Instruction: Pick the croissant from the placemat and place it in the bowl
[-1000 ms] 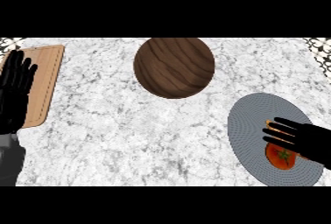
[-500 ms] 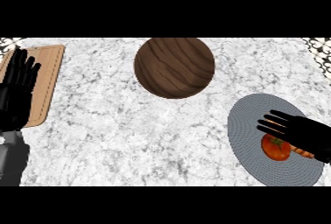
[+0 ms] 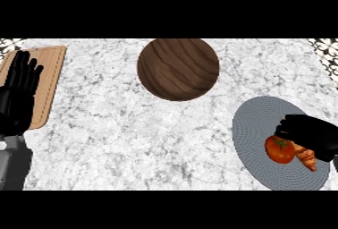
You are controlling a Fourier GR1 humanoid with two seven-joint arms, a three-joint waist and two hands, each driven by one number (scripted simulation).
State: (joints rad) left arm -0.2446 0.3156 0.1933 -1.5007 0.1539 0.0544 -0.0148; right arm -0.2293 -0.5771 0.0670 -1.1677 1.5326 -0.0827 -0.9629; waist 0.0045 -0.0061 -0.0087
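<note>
A golden croissant (image 3: 306, 159) lies on the round grey placemat (image 3: 254, 129) at the right, beside a red tomato (image 3: 278, 150). My right hand (image 3: 309, 136) sits over the croissant's upper end with its fingers curled down onto it, so only the lower part of the croissant shows. The brown wooden bowl (image 3: 178, 68) stands at the back middle of the counter, well left of and beyond that hand. My left hand (image 3: 19, 95) rests open, fingers up, at the left edge.
A wooden cutting board (image 3: 49, 67) lies at the far left, partly under my left hand. The marble counter runs between the placemat and the bowl.
My right hand's fingers, stretched straight over the tomato before, have pulled back and curled down onto the croissant. The left hand has hardly moved.
</note>
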